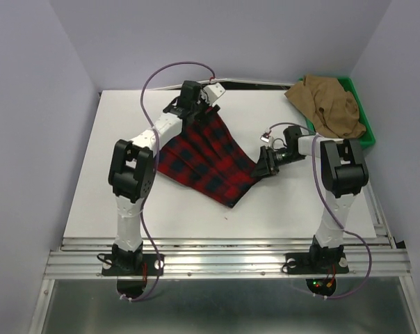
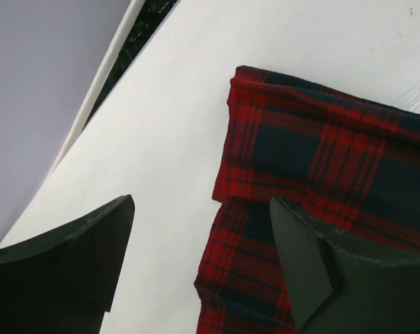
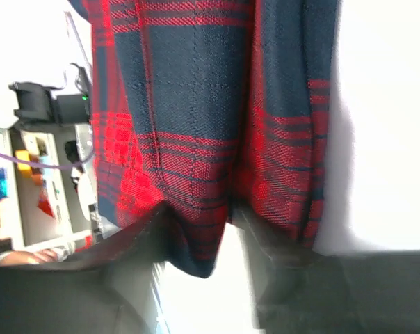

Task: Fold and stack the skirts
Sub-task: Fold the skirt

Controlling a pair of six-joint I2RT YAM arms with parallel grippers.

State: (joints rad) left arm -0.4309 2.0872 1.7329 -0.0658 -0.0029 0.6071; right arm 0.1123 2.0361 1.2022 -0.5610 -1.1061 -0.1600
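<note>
The red plaid skirt lies spread on the white counter, between the two arms. It runs from a narrow far end near the left arm's wrist to a wider near edge towards the middle of the counter.

The left end effector is released, its jaws standing wide apart above the skirt's far end. In the left wrist view one of its fingers is over the plaid cloth and the other is over bare counter. A folded corner of the skirt sits just ahead of them.

The right end effector is at the skirt's right edge. The right wrist view is blurred near the fingertips, but it appears to be half open around a bunched fold of the plaid cloth, which passes between the two fingers.

The tan-brown skirt sits crumpled at the far right corner, well apart from the plaid one. It rests partly in the green tray and spills over the tray's left side onto the counter.
</note>
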